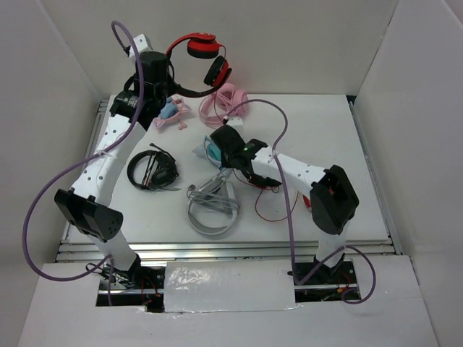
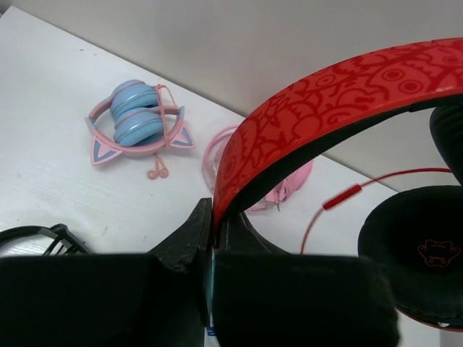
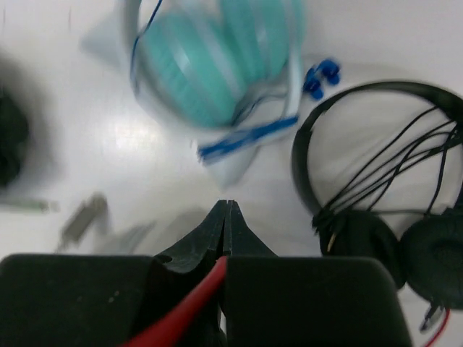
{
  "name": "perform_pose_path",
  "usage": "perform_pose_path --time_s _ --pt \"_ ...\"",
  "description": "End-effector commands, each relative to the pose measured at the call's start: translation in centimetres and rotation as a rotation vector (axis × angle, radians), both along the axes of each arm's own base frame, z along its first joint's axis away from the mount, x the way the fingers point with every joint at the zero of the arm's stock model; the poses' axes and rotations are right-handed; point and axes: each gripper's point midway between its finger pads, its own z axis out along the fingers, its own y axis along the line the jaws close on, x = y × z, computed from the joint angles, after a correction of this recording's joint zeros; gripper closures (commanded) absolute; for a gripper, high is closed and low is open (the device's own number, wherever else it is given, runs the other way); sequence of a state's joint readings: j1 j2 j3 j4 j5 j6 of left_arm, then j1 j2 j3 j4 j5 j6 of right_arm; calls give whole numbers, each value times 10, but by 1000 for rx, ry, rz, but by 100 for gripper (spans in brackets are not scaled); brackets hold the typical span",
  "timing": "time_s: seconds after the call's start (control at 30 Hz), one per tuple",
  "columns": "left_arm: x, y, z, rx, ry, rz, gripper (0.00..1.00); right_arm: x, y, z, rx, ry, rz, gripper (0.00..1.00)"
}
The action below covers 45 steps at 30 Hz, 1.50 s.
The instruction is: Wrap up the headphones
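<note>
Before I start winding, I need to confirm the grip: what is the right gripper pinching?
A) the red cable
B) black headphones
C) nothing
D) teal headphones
A: the right gripper is shut with the red cable coming out from between its fingers; the teal pair and the black pair lie apart from it.

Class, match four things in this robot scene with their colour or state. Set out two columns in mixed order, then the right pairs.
Things
1. red headphones
2. red cable
3. cat-ear headphones
4. black headphones

States
a. all black, lying flat
b. pinched in the right gripper
c. clamped by the headband in the left gripper
d. pink and blue

Pairs: 1-c, 2-b, 3-d, 4-a
</note>
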<state>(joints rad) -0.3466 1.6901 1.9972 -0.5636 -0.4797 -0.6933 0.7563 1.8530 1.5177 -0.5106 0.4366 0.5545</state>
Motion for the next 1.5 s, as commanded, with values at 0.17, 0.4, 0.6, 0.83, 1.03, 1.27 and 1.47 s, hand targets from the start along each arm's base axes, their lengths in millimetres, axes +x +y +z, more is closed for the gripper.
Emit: perform_pose_path --time_s 0.17,0.4,0.6,0.83,1.03,1.27,1.47 --pt "7 -25 -11 112 -103 -72 100 -86 9 77 -130 -131 365 100" --pt "-17 -88 -38 271 -175 -418 100 -101 -5 143 -175 -200 559 100" --pt "-54 -119 -39 391 -276 -643 100 -80 -49 194 -277 -281 513 100" --pt "-94 -147 -53 508 -334 -856 100 -61 -84 255 -258 -396 504 100" --pt "-134 -165 -54 592 -429 -1011 100 -37 -113 278 -282 -458 411 100" --pt "-164 -169 -49 613 -479 -1066 100 -7 -141 302 -184 -524 329 100" --pt "-185 -166 -31 569 -536 -1082 100 14 -160 273 -70 -496 316 100"
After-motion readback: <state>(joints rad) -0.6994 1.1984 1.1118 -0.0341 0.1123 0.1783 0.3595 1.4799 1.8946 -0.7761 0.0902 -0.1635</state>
